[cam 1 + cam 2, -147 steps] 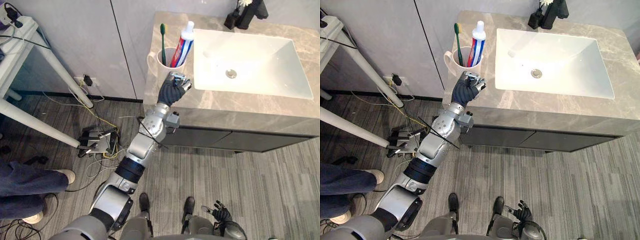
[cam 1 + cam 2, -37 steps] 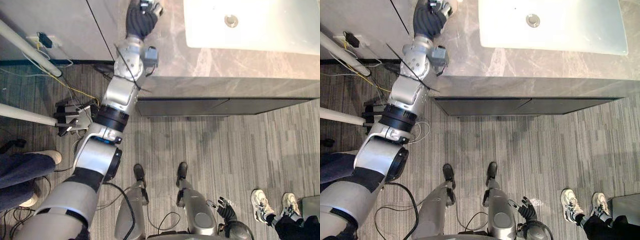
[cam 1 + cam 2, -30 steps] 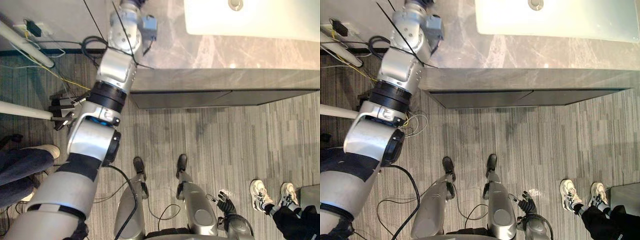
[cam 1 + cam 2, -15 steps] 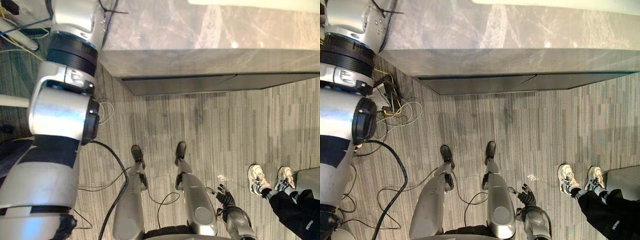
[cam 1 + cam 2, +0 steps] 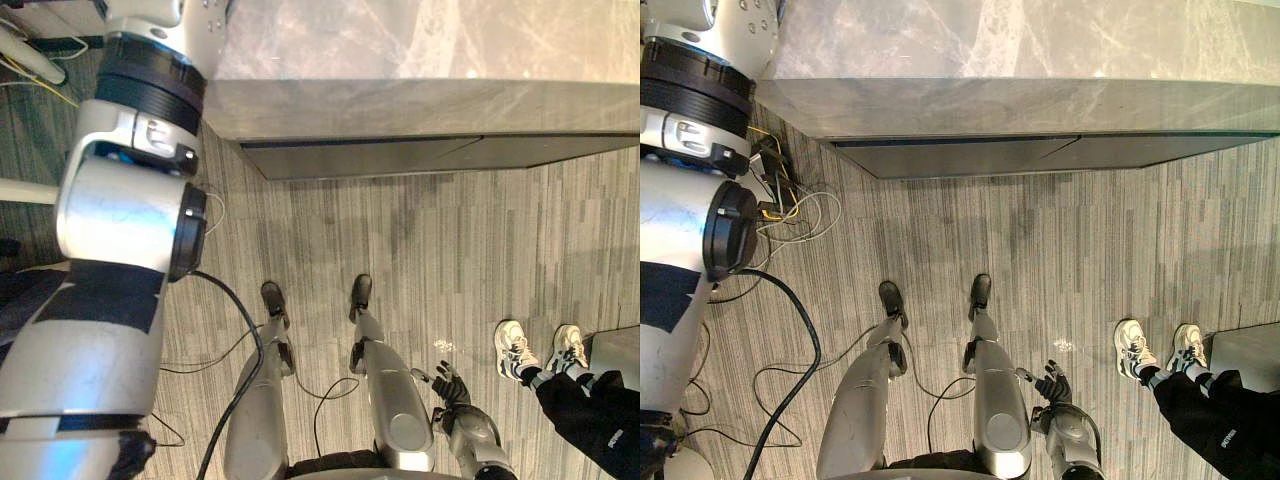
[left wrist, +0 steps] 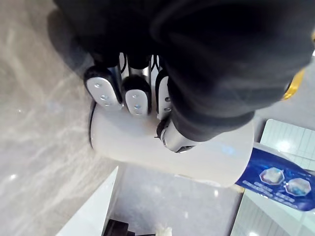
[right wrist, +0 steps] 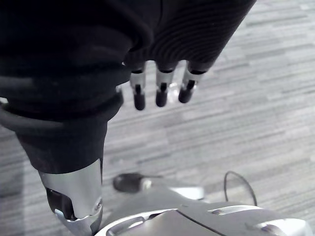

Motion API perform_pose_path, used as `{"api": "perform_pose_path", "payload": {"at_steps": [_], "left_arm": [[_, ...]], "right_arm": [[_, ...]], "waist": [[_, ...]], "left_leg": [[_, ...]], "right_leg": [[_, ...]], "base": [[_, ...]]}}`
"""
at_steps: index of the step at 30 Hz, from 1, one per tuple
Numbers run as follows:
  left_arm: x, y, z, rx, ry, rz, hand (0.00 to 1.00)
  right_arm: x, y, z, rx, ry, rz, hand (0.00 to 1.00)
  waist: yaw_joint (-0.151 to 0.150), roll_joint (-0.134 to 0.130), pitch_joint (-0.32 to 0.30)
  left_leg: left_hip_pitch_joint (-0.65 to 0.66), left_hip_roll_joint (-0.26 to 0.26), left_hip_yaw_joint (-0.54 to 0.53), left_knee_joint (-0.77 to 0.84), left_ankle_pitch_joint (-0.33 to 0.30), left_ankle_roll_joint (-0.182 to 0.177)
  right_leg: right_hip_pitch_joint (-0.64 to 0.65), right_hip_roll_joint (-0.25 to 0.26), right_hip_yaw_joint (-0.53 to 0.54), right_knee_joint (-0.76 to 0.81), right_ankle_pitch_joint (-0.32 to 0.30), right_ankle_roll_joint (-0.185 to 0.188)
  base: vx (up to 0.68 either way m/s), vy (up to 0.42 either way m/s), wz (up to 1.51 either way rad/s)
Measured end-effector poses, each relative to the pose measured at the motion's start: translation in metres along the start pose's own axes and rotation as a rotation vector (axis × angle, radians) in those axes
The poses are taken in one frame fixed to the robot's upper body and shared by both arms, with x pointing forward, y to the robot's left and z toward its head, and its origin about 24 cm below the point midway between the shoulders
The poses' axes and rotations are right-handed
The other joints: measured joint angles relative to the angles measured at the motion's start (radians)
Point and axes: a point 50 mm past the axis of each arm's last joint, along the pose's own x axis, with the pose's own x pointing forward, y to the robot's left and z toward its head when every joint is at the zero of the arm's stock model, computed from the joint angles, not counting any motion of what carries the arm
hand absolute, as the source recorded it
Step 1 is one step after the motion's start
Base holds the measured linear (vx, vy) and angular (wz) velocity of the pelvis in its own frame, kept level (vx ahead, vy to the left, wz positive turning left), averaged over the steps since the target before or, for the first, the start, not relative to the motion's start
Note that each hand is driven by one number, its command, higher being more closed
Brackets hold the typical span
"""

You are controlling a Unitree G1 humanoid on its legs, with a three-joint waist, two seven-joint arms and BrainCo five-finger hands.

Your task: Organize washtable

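Cup (image 6: 142,147), white, clasped by left hand (image 6: 165,98): fingers (image 6: 103,91) curled over one side of its wall, thumb pressed against the same side, holding it over the marble bench (image 6: 34,123). Gripped that way, most likely, to carry the cup to a tidier spot on the bench without tipping out the toothpaste tube (image 6: 280,179) poking from its mouth. Could not tell whether the cup's base rested on the bench or hung just clear of it. Mouth of the cup cut off, so could not say what else stood inside. Something white and slanted on the bench, perhaps the sink's rim, and something small and dark past it, too cropped to name.

From the head, saw the bench's front edge (image 5: 400,95) and the dark drawer fronts (image 5: 400,155) under it. Right hand (image 5: 1052,385) hung low over the floor (image 5: 420,280), well apart from the bench, fingers straight and loosely spread, holding nothing; parked out of the way, by the look of it. Person's pale shoes (image 5: 512,345) and a dark trouser leg on the floor, well apart from the bench, partly cut off.
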Motion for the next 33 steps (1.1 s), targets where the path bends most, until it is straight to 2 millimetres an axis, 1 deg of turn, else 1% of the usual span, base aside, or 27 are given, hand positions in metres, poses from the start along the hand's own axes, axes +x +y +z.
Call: {"api": "perform_pose_path", "payload": {"at_steps": [2, 5, 8, 12, 13, 14, 15, 16, 17, 18, 20, 21, 22, 24, 25, 27, 28, 29, 30, 31, 32, 33], "left_arm": [[-0.002, -0.004, -0.004, 0.0, 0.01, -0.008, 1.0], [-0.006, -0.004, -0.016, 0.009, 0.041, -0.011, 1.0], [-0.015, 0.002, -0.031, 0.037, 0.069, -0.012, 1.0], [-0.033, 0.012, -0.042, 0.101, 0.05, -0.038, 1.0], [-0.046, 0.018, -0.05, 0.121, 0.044, -0.056, 1.0], [-0.054, 0.021, -0.056, 0.13, 0.048, -0.063, 1.0], [-0.071, 0.028, -0.066, 0.141, 0.058, -0.076, 1.0], [-0.085, 0.034, -0.074, 0.149, 0.07, -0.082, 1.0], [-0.093, 0.038, -0.078, 0.151, 0.076, -0.082, 1.0], [-0.105, 0.047, -0.08, 0.156, 0.077, -0.075, 1.0], [-0.122, 0.07, -0.073, 0.173, 0.047, -0.04, 1.0], [-0.132, 0.083, -0.066, 0.178, 0.02, -0.01, 1.0], [-0.137, 0.09, -0.061, 0.179, 0.0, 0.006, 1.0], [-0.168, 0.123, -0.044, 0.215, -0.053, 0.096, 1.0], [-0.178, 0.133, -0.041, 0.227, -0.056, 0.125, 1.0], [-0.224, 0.17, -0.037, 0.285, -0.004, 0.247, 1.0], [-0.236, 0.178, -0.038, 0.29, 0.021, 0.281, 1.0], [-0.261, 0.192, -0.039, 0.312, 0.067, 0.358, 1.0], [-0.281, 0.202, -0.039, 0.326, 0.104, 0.42, 1.0], [-0.301, 0.211, -0.04, 0.34, 0.144, 0.489, 1.0], [-0.332, 0.222, -0.04, 0.362, 0.21, 0.584, 1.0], [-0.365, 0.229, -0.041, 0.379, 0.286, 0.681, 1.0]], "right_arm": [[0.0, 0.0, 0.0, 0.001, 0.0, -0.001, 0.0], [0.0, 0.0, 0.0, 0.002, 0.0, 0.0, 0.0], [0.0, -0.002, 0.0, 0.006, 0.002, -0.005, 0.0], [0.0, -0.002, 0.0, 0.019, 0.006, -0.009, 0.0], [-0.001, -0.005, -0.005, 0.017, 0.025, -0.01, 0.0], [-0.002, -0.007, -0.011, 0.014, 0.047, -0.013, 0.0], [-0.004, -0.013, -0.019, 0.013, 0.082, -0.022, 0.0], [-0.005, -0.02, -0.024, 0.008, 0.106, -0.035, 0.0], [-0.005, -0.024, -0.027, 0.006, 0.121, -0.04, 0.0], [-0.007, -0.028, -0.034, 0.003, 0.149, -0.046, 0.0], [-0.009, -0.03, -0.038, -0.006, 0.168, -0.047, 0.0], [-0.011, -0.031, -0.043, -0.005, 0.187, -0.05, 0.0], [-0.012, -0.032, -0.046, -0.005, 0.199, -0.053, 0.0], [-0.017, -0.035, -0.058, -0.006, 0.241, -0.055, 0.0], [-0.019, -0.036, -0.061, -0.005, 0.25, -0.055, 0.0], [-0.029, -0.045, -0.077, 0.019, 0.297, -0.086, 0.0], [-0.033, -0.048, -0.083, 0.016, 0.313, -0.093, 0.0], [-0.04, -0.053, -0.093, 0.004, 0.351, -0.103, 0.0], [-0.044, -0.055, -0.099, 0.019, 0.37, -0.111, 0.0], [-0.049, -0.058, -0.106, 0.037, 0.396, -0.12, 0.0], [-0.054, -0.06, -0.113, 0.044, 0.423, -0.129, 0.0], [-0.058, -0.063, -0.119, 0.062, 0.447, -0.144, 0.0]], "waist": [[0.0, 0.0, 0.0], [0.0, 0.0, -0.001], [0.0, 0.009, -0.006], [0.002, 0.011, -0.007], [0.003, 0.03, -0.048], [0.004, 0.043, -0.079], [0.012, 0.072, -0.121], [0.036, 0.096, -0.144], [0.045, 0.106, -0.154], [0.056, 0.121, -0.175], [0.064, 0.128, -0.206], [0.071, 0.13, -0.227], [0.077, 0.131, -0.239], [0.097, 0.134, -0.294], [0.104, 0.135, -0.305], [0.127, 0.144, -0.365], [0.14, 0.146, -0.385], [0.154, 0.149, -0.422], [0.166, 0.149, -0.444], [0.172, 0.149, -0.468], [0.192, 0.146, -0.488], [0.206, 0.143, -0.504]], "left_leg": [[0.007, -0.002, 0.006, -0.001, 0.0, 0.0], [0.028, -0.006, 0.01, -0.002, 0.0, 0.0], [0.062, -0.007, 0.011, -0.007, 0.0, 0.0], [0.127, -0.007, 0.008, -0.015, 0.0, 0.0], [0.135, -0.01, -0.003, -0.024, 0.0, 0.0], [0.133, -0.013, -0.008, -0.035, -0.001, 0.0], [0.142, -0.017, -0.02, -0.052, -0.002, -0.003], [0.171, -0.018, -0.022, -0.062, -0.002, -0.004], [0.185, -0.019, -0.027, -0.068, 0.003, -0.003], [0.208, -0.019, -0.039, -0.07, 0.007, -0.008], [0.247, -0.019, -0.051, -0.078, 0.005, -0.011], [0.267, -0.02, -0.06, -0.081, 0.002, -0.015], [0.274, -0.02, -0.063, -0.082, 0.0, -0.017], [0.308, -0.022, -0.071, -0.09, -0.006, -0.025], [0.323, -0.022, -0.071, -0.099, -0.006, -0.026], [0.37, -0.028, -0.085, -0.127, -0.011, -0.032], [0.379, -0.03, -0.091, -0.139, -0.011, -0.033], [0.392, -0.034, -0.104, -0.154, -0.011, -0.033], [0.398, -0.038, -0.12, -0.156, -0.011, -0.033], [0.4, -0.042, -0.137, -0.159, -0.011, -0.033], [0.41, -0.047, -0.15, -0.166, -0.011, -0.033], [0.417, -0.05, -0.157, -0.171, -0.011, -0.033]], "right_leg": [[0.003, -0.003, 0.006, 0.0, 0.002, 0.001], [0.02, -0.007, 0.014, 0.0, 0.004, 0.004], [0.051, -0.007, 0.015, 0.0, 0.004, 0.005], [0.118, -0.005, 0.013, -0.008, 0.002, 0.006], [0.131, -0.005, 0.001, -0.012, -0.008, 0.012], [0.126, -0.007, -0.005, -0.012, -0.015, 0.02], [0.135, -0.008, -0.017, -0.011, -0.026, 0.017], [0.159, -0.008, -0.021, -0.011, -0.03, 0.022], [0.174, -0.008, -0.027, -0.011, -0.034, 0.025], [0.202, -0.007, -0.039, -0.011, -0.043, 0.023], [0.244, -0.006, -0.051, -0.012, -0.055, 0.024], [0.267, -0.006, -0.061, -0.012, -0.064, 0.025], [0.277, -0.006, -0.065, -0.012, -0.068, 0.025], [0.31, -0.007, -0.074, -0.012, -0.082, 0.027], [0.321, -0.007, -0.075, -0.012, -0.087, 0.028], [0.364, -0.01, -0.092, -0.012, -0.107, 0.035], [0.371, -0.011, -0.097, -0.012, -0.112, 0.037], [0.386, -0.013, -0.114, -0.013, -0.12, 0.042], [0.4, -0.015, -0.13, -0.013, -0.127, 0.044], [0.41, -0.019, -0.149, -0.012, -0.134, 0.048], [0.418, -0.022, -0.163, -0.011, -0.141, 0.051], [0.428, -0.024, -0.171, -0.011, -0.146, 0.052]], "base": [[0.0, 0.012, -0.07], [0.0, 0.009, -0.03], [0.0, 0.002, -0.01], [0.0, 0.0, 0.03], [-0.01, -0.001, 0.17], [0.03, 0.004, 0.29], [0.08, 0.007, 0.2], [0.09, 0.006, 0.18], [0.09, 0.0, 0.16], [0.1, -0.006, 0.2], [0.1, -0.007, 0.18], [0.06, -0.006, 0.14], [0.08, -0.003, 0.15], [0.07, 0.002, 0.09], [0.08, -0.002, 0.06], [0.06, -0.001, 0.16], [0.07, 0.005, 0.3], [0.08, 0.005, 0.35], [0.08, 0.007, 0.47], [0.08, 0.011, 0.5], [0.08, 0.016, 0.4], [0.07, 0.016, 0.3]]}}
